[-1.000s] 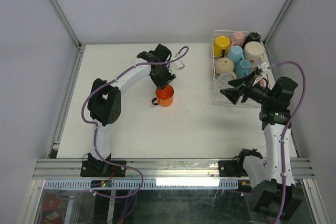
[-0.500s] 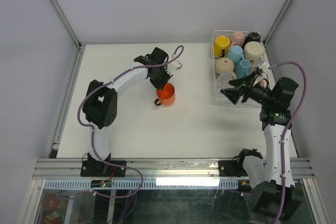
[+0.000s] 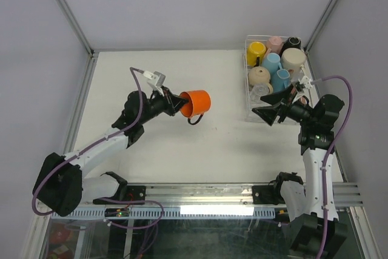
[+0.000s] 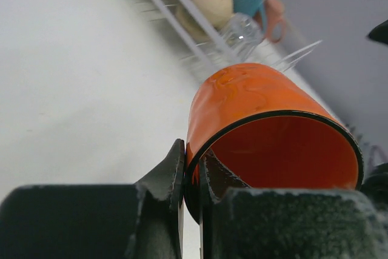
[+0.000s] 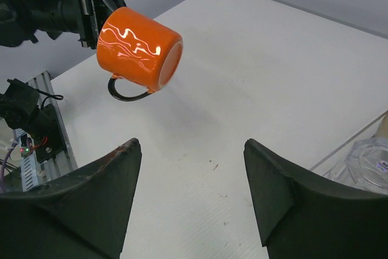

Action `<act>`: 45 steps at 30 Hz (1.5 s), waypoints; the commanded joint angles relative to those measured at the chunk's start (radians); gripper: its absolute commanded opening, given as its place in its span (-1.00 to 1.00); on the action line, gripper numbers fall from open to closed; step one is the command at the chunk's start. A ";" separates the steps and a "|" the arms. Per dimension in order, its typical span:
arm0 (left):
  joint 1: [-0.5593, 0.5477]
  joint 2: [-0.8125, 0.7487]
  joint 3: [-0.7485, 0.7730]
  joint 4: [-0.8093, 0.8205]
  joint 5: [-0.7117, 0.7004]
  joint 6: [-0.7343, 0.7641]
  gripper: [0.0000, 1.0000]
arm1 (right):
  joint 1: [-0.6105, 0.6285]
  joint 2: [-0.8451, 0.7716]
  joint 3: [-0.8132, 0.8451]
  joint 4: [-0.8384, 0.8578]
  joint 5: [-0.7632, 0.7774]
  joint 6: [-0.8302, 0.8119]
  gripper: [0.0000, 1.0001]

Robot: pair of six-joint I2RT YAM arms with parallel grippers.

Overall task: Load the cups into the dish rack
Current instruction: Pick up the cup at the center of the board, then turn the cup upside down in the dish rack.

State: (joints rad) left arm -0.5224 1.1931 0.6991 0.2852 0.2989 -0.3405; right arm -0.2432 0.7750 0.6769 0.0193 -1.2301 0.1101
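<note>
My left gripper [image 3: 179, 103] is shut on the rim of an orange mug [image 3: 195, 103] and holds it on its side above the table, base toward the rack and black handle down. In the left wrist view the jaws pinch the mug's wall [image 4: 254, 119], one finger inside. The mug also shows in the right wrist view [image 5: 139, 48]. The clear dish rack [image 3: 249, 77] at the back right holds several mugs: yellow [image 3: 256, 50], pink, black, beige [image 3: 292, 59], two blue [image 3: 271, 62], plus a clear glass tumbler [image 3: 259, 93]. My right gripper [image 3: 262, 108] is open and empty beside the rack's near end.
The white table [image 3: 151, 144] is walled by grey panels with metal frame posts at the back corners. An aluminium rail [image 3: 194, 193] runs along the near edge. The tumbler and the rack's edge show at the right of the right wrist view [image 5: 367, 162].
My left arm has swung toward the near left and lifted the orange mug off the table, tipping it on its side and moving it slightly right. My right gripper has barely moved.
</note>
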 commanded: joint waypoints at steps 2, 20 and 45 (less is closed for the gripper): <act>0.002 0.003 -0.200 0.794 0.036 -0.585 -1.00 | 0.034 -0.018 -0.020 0.166 -0.074 0.104 0.44; -0.177 0.375 -0.144 1.458 -0.084 -0.636 -1.00 | 0.187 0.097 -0.066 0.371 -0.112 0.156 0.49; -0.314 0.563 0.162 1.461 -0.095 -0.416 -1.00 | 0.331 0.147 -0.143 0.620 -0.019 0.630 0.51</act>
State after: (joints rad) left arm -0.8192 1.7672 0.7921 1.4288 0.2123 -0.7422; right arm 0.0776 0.9379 0.5640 0.4297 -1.2964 0.5018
